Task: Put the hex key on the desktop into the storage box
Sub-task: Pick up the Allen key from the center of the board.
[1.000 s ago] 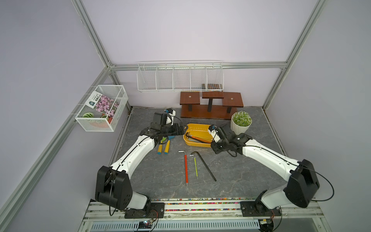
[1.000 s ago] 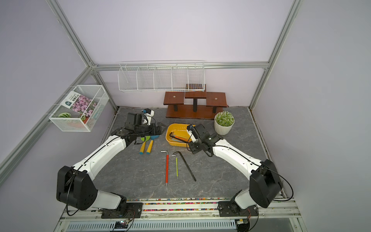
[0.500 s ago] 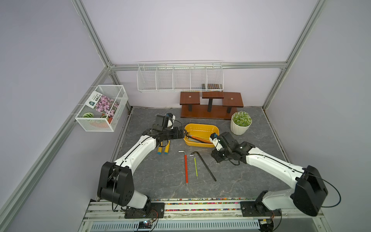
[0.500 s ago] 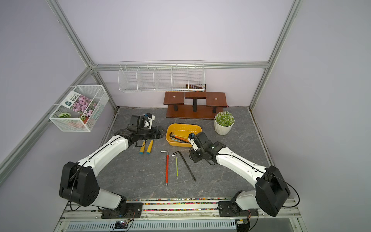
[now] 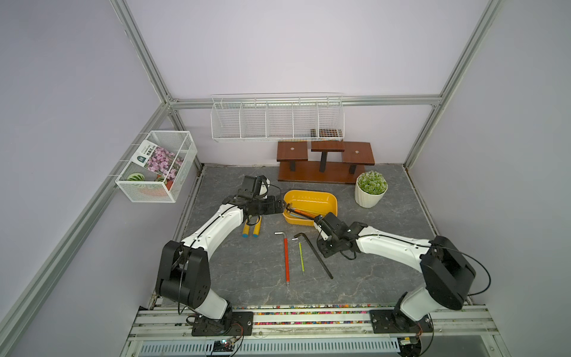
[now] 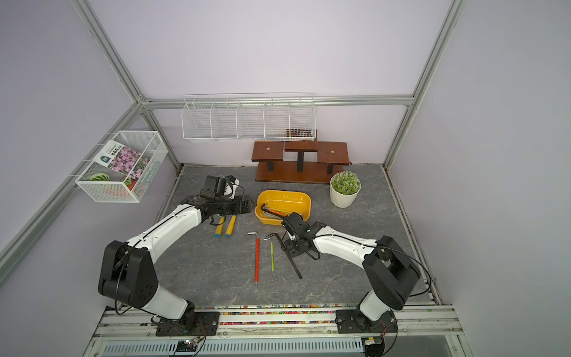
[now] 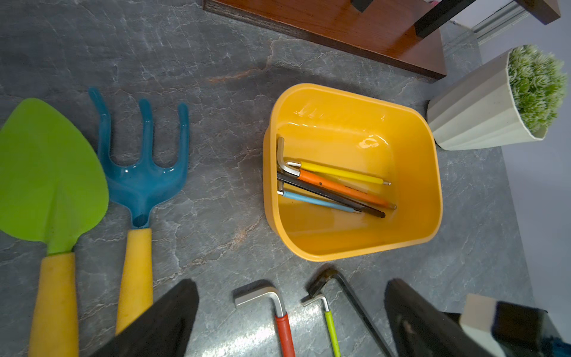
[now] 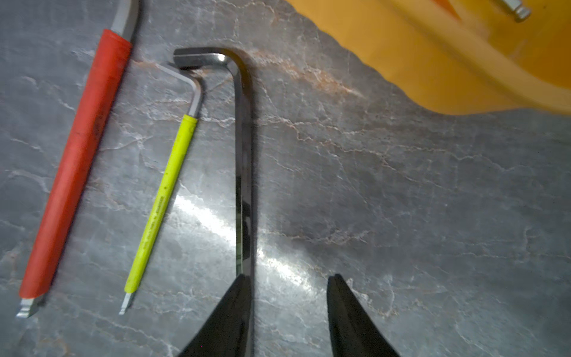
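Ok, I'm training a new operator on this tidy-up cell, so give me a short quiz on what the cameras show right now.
1. How many hex keys lie on the desktop, outside the storage box?
2. True or false: the storage box is empty.
3. Which hex key lies closest to the right gripper? A red, B green, C black.
Key: 1 three; 2 false; 3 C, the black hex key.

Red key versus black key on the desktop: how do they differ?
The red key wears a red sleeve with bare silver ends; the black key is dark metal throughout. The red key lies away from the right claw; the black key's shaft passes by one claw tip. Both are L-shaped, flat on the desktop.
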Tool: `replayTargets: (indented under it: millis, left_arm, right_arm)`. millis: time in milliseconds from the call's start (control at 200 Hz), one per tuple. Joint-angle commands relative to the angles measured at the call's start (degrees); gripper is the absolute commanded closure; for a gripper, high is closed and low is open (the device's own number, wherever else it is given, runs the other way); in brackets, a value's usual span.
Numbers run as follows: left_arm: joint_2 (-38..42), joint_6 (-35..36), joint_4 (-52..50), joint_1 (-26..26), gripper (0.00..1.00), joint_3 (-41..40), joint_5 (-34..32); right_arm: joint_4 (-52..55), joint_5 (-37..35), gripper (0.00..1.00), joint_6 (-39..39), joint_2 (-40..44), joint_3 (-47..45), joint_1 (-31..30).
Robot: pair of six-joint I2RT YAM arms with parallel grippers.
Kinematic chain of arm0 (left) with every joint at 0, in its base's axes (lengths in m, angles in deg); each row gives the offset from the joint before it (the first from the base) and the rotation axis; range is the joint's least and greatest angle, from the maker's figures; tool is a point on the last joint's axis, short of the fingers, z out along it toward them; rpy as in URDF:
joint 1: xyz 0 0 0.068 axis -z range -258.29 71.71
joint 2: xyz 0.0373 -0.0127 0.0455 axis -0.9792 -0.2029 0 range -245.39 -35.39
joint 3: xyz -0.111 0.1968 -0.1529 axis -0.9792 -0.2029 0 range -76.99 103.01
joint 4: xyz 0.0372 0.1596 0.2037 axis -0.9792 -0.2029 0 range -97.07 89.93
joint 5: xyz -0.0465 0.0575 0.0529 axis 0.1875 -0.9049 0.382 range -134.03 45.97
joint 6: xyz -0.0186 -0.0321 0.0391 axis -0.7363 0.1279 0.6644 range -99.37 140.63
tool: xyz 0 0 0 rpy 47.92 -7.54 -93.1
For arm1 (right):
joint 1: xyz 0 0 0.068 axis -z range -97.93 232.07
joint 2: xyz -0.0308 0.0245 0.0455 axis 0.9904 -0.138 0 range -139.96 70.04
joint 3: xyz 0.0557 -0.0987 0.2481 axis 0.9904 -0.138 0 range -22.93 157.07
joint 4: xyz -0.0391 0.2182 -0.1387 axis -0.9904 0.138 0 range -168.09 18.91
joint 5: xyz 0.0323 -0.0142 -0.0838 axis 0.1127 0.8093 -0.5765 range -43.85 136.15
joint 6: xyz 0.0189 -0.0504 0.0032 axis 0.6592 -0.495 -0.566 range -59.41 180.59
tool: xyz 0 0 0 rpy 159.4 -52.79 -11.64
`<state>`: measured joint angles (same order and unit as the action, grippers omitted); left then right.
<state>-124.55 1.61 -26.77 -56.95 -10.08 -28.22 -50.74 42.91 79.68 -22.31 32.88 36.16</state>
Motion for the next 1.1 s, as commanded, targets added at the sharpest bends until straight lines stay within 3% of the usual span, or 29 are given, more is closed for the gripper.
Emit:
replayTargets:
  millis: [0,725,1094]
  left_arm:
    - [-0.27,-0.14,-1.35,0.11,0.01,2.06,-1.04]
    - [0.66,-0.08,-1.74,0.11,0.01,2.33,-2.11]
    - [0.75,-0.09,-1.7,0.11,0.01,2.25,-2.37]
  right_arm:
    - [-0.19,-1.39,0.54,2.08,-2.72,1.87,-1.34]
    - [1.28,-2.6,0.56,5.13,-12.32,7.46,-3.84]
    - [2.17,-5.17,0.63,5.49,-14.21,8.24,-4.98]
